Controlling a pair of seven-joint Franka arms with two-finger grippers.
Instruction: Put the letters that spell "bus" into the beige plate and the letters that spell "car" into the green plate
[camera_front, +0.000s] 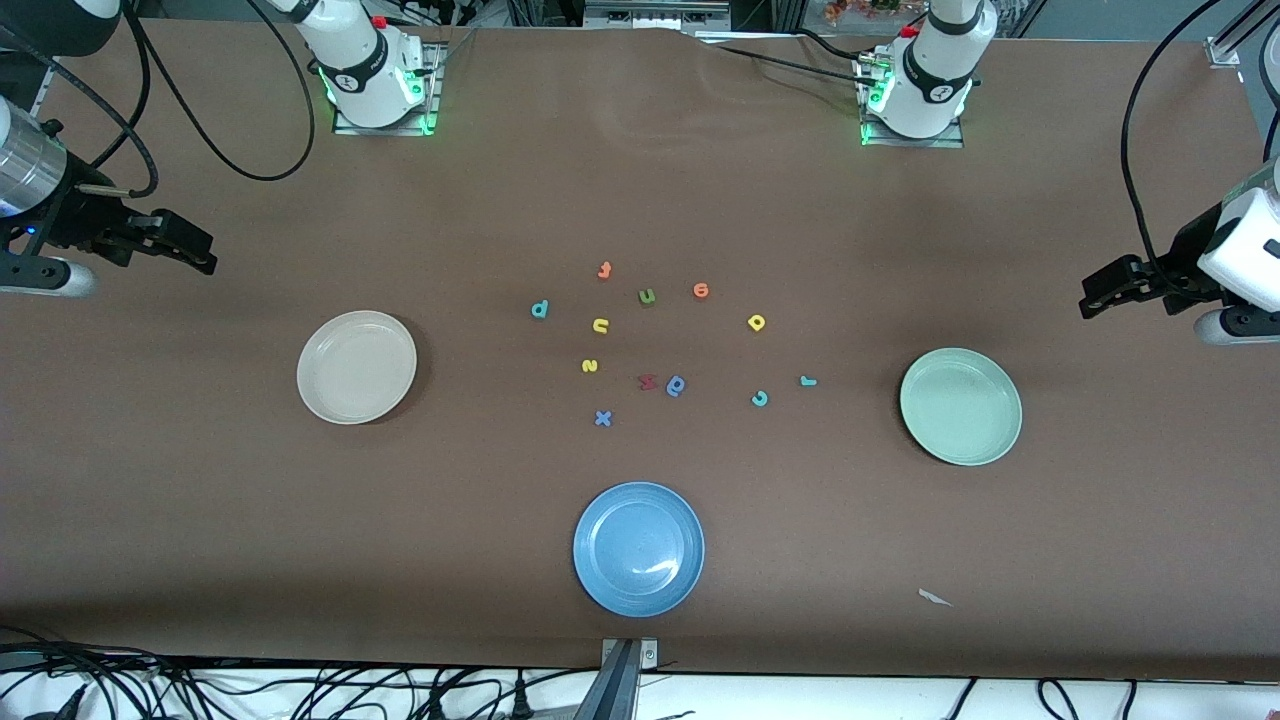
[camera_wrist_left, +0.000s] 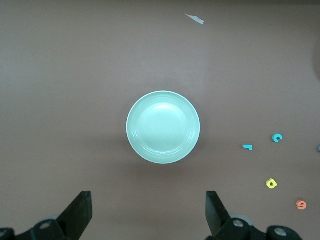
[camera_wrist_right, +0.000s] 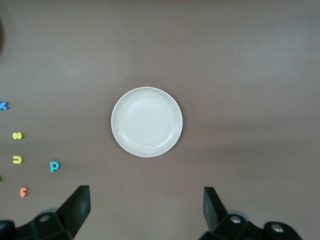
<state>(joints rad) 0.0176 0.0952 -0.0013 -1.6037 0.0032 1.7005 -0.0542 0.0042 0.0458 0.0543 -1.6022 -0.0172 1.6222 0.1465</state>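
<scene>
left pincer (camera_front: 1100, 297): open, empty, hovering at surface edge, left arm's end.
right pincer (camera_front: 195, 250): open, empty, hovering at right arm's end.
green plate (camera_front: 960, 406): empty; teal "r" (camera_front: 808, 381), teal "c" (camera_front: 759, 399) at its 9 o'clock, yellow "a" (camera_front: 756, 322) at 10.
beige plate (camera_front: 356, 366): empty; teal "d" (camera_front: 539, 309) at 2, yellow "u" (camera_front: 600, 325), yellow "m" (camera_front: 589, 366) at 3.
key relation: judged, left arm closer to car letters, right arm to yellow "u".

Front high; wrists look straight down
</scene>
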